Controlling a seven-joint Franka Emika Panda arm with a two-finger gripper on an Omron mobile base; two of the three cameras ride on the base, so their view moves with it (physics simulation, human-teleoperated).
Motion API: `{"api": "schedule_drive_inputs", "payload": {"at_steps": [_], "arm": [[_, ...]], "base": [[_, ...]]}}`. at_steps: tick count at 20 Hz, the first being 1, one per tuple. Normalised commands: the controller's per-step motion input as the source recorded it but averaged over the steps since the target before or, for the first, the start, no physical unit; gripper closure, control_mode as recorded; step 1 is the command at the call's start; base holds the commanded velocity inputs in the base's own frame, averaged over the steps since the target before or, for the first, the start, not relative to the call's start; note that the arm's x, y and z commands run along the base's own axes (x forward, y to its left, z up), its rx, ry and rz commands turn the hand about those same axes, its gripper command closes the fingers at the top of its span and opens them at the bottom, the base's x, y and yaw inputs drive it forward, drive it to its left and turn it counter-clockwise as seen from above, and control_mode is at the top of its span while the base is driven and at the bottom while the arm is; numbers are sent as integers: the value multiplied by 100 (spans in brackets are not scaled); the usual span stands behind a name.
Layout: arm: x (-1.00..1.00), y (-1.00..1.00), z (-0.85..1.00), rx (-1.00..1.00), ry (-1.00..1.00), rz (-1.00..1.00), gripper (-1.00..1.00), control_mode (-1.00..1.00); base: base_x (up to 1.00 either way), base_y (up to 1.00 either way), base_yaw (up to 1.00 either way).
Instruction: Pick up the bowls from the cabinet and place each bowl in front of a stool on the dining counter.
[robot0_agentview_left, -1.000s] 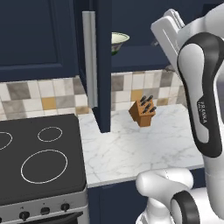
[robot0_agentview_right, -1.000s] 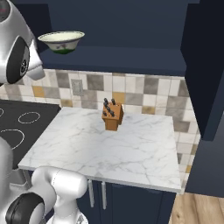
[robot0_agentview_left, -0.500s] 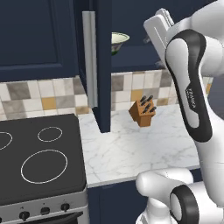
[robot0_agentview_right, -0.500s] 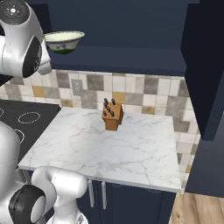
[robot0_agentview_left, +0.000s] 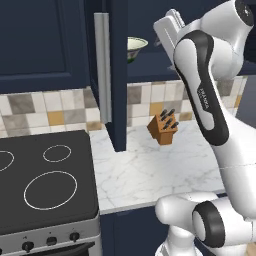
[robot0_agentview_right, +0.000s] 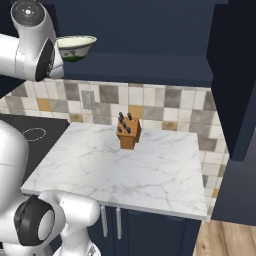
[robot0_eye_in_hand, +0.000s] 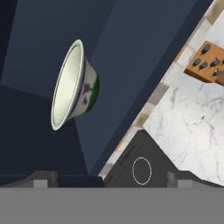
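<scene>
Wooden knife block (robot0_agentview_left: 162, 129) on marble worktop (robot0_agentview_right: 150, 175), black stovetop (robot0_agentview_left: 45, 180) beside, tiled backsplash (robot0_agentview_right: 165, 105)

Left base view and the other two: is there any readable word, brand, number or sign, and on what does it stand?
One text only: small white lettering runs lengthwise down the dark cover of the robot arm; too small and blurred to read.
No lettering on the bowl, only a coloured pattern.
None on the knife block, the stove or the cabinet.

Bowl (robot0_agentview_right: 76, 48) in cabinet (robot0_agentview_right: 150, 35), above worktop (robot0_agentview_right: 130, 167) bearing knife block (robot0_agentview_right: 128, 133)
</scene>
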Motion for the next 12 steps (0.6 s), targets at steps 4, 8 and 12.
{"api": "schedule_drive_inputs", "payload": {"at_steps": [4, 8, 12], "arm": [[37, 19, 0, 0, 0, 0, -100, -100], [36, 16, 0, 0, 0, 1, -100, -100], [32, 10, 0, 0, 0, 1, -100, -100]], "base": [[0, 0, 0], [0, 0, 0], [0, 0, 0]]}}
